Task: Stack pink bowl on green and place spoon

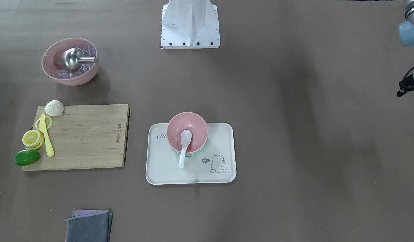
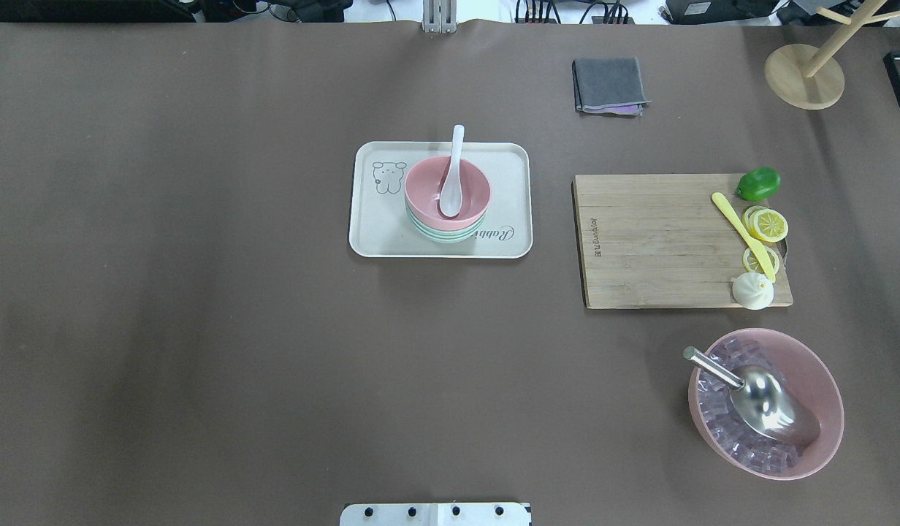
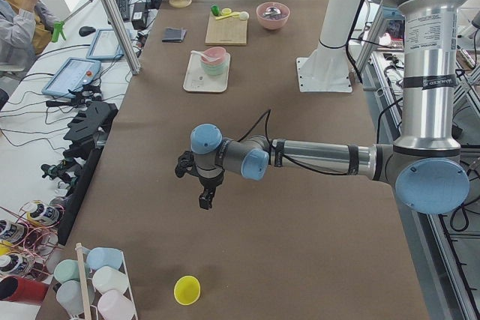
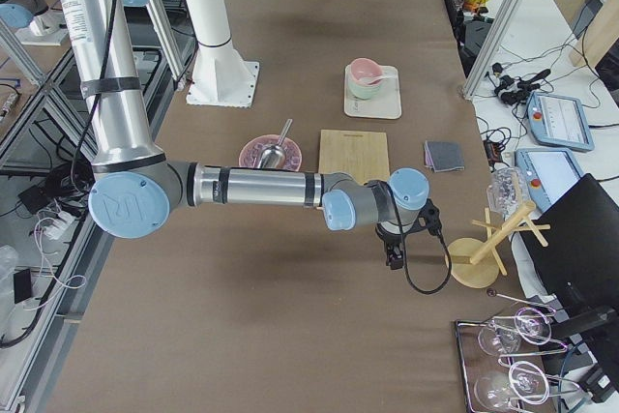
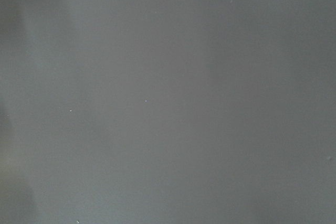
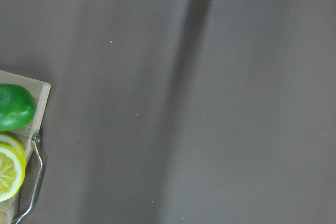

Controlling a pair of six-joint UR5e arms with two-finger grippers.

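Note:
The small pink bowl sits nested on the green bowl on the cream rabbit tray at the table's middle. The white spoon lies with its scoop inside the pink bowl and its handle over the rim. Both show in the overhead view, pink bowl and spoon. My left gripper hangs over bare table far to my left, holding nothing. My right gripper hangs far to my right, near the wooden stand. I cannot tell whether either is open or shut.
A wooden cutting board holds a lime, lemon slices and a yellow knife. A larger pink bowl holds ice cubes and a steel scoop. A grey cloth and a wooden stand lie at the far edge.

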